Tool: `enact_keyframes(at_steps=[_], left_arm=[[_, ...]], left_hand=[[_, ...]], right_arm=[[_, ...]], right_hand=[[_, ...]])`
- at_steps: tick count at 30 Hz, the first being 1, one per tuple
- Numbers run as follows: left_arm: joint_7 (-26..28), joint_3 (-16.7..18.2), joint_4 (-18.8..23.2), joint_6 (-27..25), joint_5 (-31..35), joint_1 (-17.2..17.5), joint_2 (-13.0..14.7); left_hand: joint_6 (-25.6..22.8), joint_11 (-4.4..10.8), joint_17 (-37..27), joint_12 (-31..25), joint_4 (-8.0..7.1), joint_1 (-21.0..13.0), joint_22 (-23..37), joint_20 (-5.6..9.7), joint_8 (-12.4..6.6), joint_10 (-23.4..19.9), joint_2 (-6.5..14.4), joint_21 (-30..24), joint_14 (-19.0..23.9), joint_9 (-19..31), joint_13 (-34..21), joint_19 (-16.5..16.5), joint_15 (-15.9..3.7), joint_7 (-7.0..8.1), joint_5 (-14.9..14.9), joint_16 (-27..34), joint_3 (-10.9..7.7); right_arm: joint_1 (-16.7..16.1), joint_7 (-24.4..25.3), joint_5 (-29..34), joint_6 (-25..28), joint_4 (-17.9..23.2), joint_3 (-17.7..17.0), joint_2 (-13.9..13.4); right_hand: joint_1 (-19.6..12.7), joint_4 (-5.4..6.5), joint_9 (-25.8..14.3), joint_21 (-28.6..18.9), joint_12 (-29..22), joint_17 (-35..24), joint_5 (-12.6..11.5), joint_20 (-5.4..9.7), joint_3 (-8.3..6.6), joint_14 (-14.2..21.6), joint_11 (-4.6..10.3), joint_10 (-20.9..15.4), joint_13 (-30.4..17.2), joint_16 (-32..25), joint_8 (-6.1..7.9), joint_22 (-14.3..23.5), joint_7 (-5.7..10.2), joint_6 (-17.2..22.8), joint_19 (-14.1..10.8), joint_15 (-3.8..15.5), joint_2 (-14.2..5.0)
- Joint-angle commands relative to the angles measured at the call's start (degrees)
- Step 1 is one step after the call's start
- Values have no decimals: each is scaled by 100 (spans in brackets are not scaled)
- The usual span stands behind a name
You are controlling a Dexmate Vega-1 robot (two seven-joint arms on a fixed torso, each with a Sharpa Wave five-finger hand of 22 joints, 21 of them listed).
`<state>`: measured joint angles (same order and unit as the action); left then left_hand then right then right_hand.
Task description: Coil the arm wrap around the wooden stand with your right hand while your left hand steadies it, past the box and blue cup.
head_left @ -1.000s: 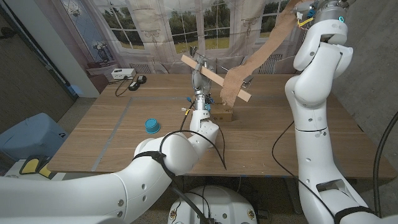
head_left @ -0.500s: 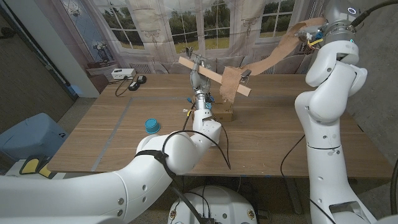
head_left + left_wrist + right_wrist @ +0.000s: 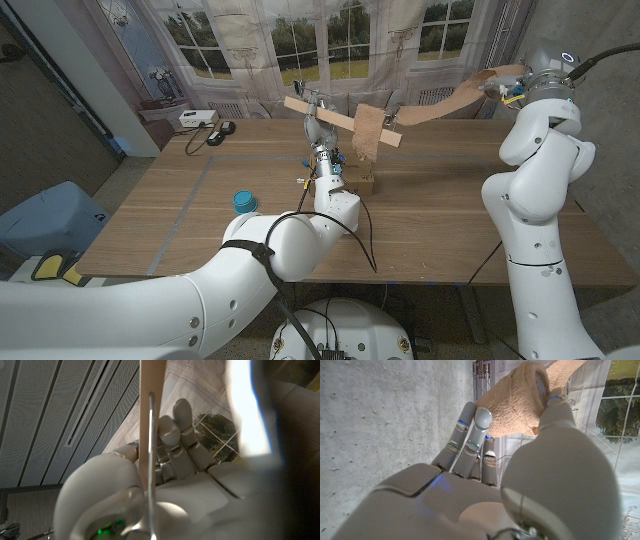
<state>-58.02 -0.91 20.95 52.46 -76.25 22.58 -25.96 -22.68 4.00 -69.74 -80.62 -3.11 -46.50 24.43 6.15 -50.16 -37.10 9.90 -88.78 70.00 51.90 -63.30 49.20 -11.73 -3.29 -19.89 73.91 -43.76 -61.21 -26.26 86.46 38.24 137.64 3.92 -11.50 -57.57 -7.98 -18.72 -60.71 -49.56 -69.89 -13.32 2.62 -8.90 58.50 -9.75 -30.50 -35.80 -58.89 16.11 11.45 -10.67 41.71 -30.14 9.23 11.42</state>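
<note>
**A:** Where's your arm wrap (image 3: 440,103) sitting?

**B:** It runs as a tan band through the air from the wooden stand (image 3: 340,122) out to your right hand (image 3: 508,88), up high at the far right of the table (image 3: 450,210). One end is draped over the slanted stand and hangs down from it in a broad fold.

**A:** And your right hand, has it got hold of it?

**B:** Yes. In the right wrist view the fuzzy tan end is pinched between your thumb and fingers (image 3: 475,430).

**A:** Your left hand?

**B:** Your left hand (image 3: 318,125) is raised at the stand, gripping it. In the left wrist view its fingers (image 3: 180,435) curl round a pale wooden bar.

**A:** What's around it?

**B:** A small cardboard box sits on the table behind your left forearm. The blue cup (image 3: 244,202) stands well apart, toward your left. A white box (image 3: 196,118) lies at the far left edge, with a dark item just beside it.
</note>
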Motion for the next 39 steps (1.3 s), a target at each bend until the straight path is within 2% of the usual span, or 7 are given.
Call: enact_keyframes(at_steps=[1,6,14,19,26,32,39], left_arm=[[90,-221,-44,-95,-569,-99,0],[195,-319,-105,-139,-746,-169,0],[490,-674,-181,-112,-1068,-266,0],[750,-923,-213,-35,-1299,-312,0],[1125,-1234,-254,149,-1404,-358,0],[1371,-1348,-257,239,-1312,-369,0],[1535,-1617,-258,435,-1408,-379,0]], left_hand=[[34,103,-19,-890,-534,27,9,542,-43,-48,88,-2,-36,12,-769,-20,-13,-3,34,29,-572],[41,118,-18,-891,-539,40,24,542,-49,-40,89,-7,-47,-5,-768,-45,-13,-1,35,25,-578],[90,116,-17,-885,-543,57,0,553,-70,-3,88,8,-68,17,-767,-61,-12,10,37,17,-584],[98,109,-16,-883,-546,70,-18,553,-79,17,88,17,-96,5,-766,-70,-12,10,38,7,-588],[127,117,-15,-884,-551,86,-4,552,-81,33,87,11,-119,-8,-765,-109,-12,26,39,-3,-593],[166,122,-17,-880,-555,105,-59,560,-88,61,87,40,-161,-13,-763,-128,-12,34,41,-17,-596],[186,120,-16,-876,-546,116,-86,565,-82,94,99,43,-185,-54,-760,-141,-14,12,50,-26,-605]], right_arm=[[-243,366,-851,401,-166,-77,-266],[-315,538,-1274,680,-209,-90,-441],[-419,237,-1773,1329,-76,-41,-927],[-524,222,-2038,1686,-1,51,-1283],[-617,45,-2352,2287,121,295,-1869],[-635,-206,-2724,2918,218,632,-2513],[-687,95,-3508,3479,419,932,-3193]], right_hand=[[-1840,14,-2,-68,17,-15,-31,566,18,0,1389,-2437,17,10,12,-8,1118,2002,9,345,-1831],[-1859,11,6,-104,27,-14,-32,548,23,21,1373,-2462,29,11,-1,-14,1105,2023,-4,345,-1831],[-1870,23,18,-150,48,-12,-27,535,37,32,1372,-2448,14,26,-49,-25,1102,2005,35,342,-1838],[-1882,28,23,-193,58,-13,-22,527,47,32,1377,-2438,-9,38,-72,-32,1094,2017,37,342,-1841],[-1891,35,21,-223,78,-12,-16,537,57,20,1366,-2440,-9,57,-99,-39,1084,2011,70,340,-1846],[-1910,34,15,-249,78,-13,-11,532,61,12,1360,-2434,-40,70,-116,-45,1082,2013,95,341,-1851],[-1929,39,-1,-293,105,-12,-1,533,71,-13,1341,-2417,-54,97,-139,-52,1076,2015,119,342,-1858]])
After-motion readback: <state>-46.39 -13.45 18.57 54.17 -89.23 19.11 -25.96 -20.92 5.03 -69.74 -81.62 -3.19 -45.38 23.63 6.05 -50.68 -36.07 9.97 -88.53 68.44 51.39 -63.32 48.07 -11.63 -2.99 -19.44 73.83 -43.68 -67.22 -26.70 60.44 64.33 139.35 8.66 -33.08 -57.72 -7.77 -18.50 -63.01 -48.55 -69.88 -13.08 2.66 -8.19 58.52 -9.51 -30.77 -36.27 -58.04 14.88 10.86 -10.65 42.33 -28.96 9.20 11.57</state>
